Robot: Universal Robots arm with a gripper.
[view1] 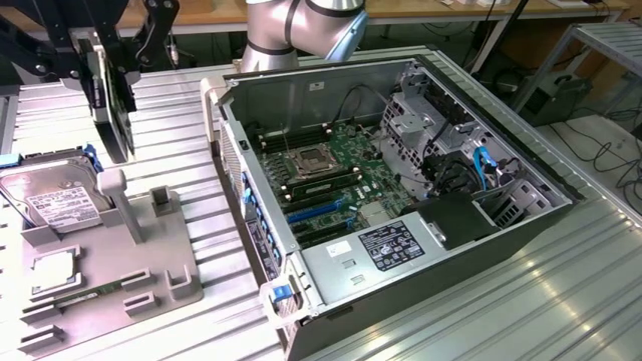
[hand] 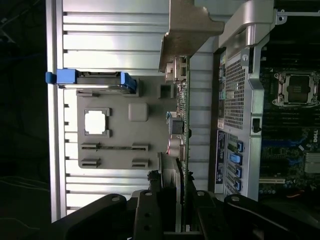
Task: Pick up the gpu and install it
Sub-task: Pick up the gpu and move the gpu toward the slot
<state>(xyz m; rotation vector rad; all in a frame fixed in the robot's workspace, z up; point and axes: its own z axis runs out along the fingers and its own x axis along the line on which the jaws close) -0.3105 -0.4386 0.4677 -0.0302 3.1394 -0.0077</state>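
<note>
Pinching gpu [view1: 110, 120] edge-on in pincer [hand: 175, 200], hanging clear above grey parts tray [view1: 101, 278] on bench [view1: 501, 301], so pickup looks done, install not yet, card well apart from blue slots [view1: 319, 213] inside open case [view1: 301, 98].

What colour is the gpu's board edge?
Green along the gpu edge, best seen in the wrist view.
</note>
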